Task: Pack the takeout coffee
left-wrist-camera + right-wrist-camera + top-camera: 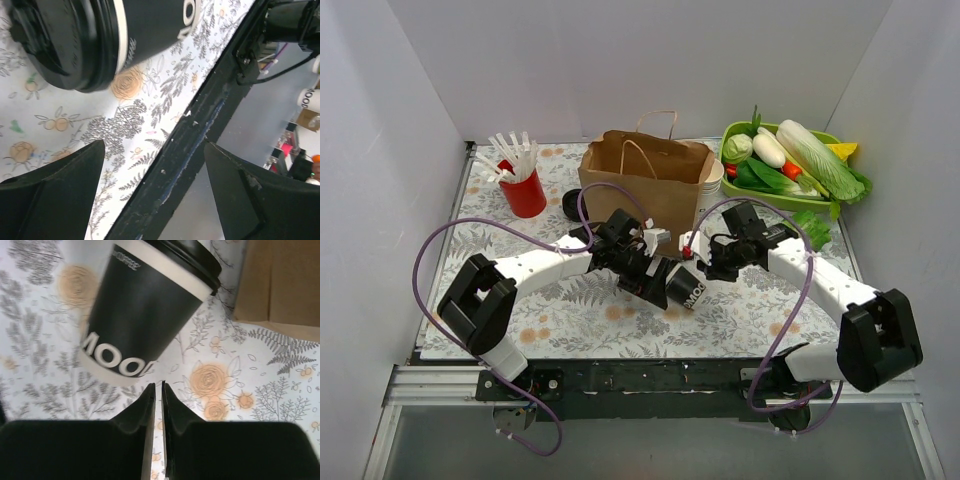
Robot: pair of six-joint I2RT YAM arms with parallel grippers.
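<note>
The dark coffee cup (145, 315) with its black lid (187, 259) lies tipped on the floral worktop (280, 390). It is just beyond the left gripper (154, 145), whose jaws stand wide apart, and just ahead of the right gripper (156, 389), pinched almost together and empty.

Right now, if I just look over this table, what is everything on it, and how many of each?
black paper coffee cup with white lettering and a black lid: one, black, lying on its side in front of the bag
brown paper bag with handles: one, brown, standing open at the middle back
red cup of white straws: one, red, back left
green tray of vegetables: one, green, back right, several vegetables in it
floral table cover: one, white with grey leaves and orange flowers, under everything
left gripper: one, black, open, by the cup's lid end
right gripper: one, black, shut on nothing, by the cup's base
</note>
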